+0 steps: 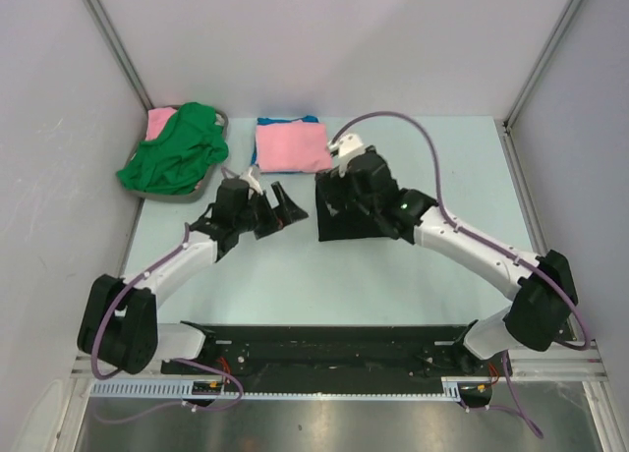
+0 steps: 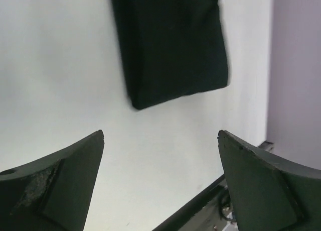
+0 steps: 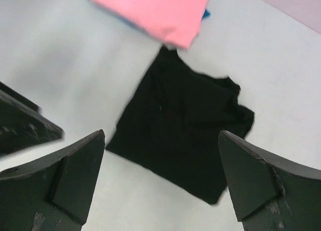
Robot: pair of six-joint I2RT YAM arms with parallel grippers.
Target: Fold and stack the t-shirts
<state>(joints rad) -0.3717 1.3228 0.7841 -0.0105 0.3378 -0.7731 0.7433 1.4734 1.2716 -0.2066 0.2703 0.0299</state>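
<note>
Hands hang well above the desk [image 1: 295, 275] — left hand [image 2: 160, 135] and right hand [image 3: 160, 135] both spread wide, gripping nothing. The folded black t-shirt [image 3: 180, 140] lies just beside the pink t-shirt [image 1: 291, 145] stack; a one-edged pinch could spill its folds in lifting. Farther left, the green t-shirt [image 1: 177, 149] lies crumpled.
</note>
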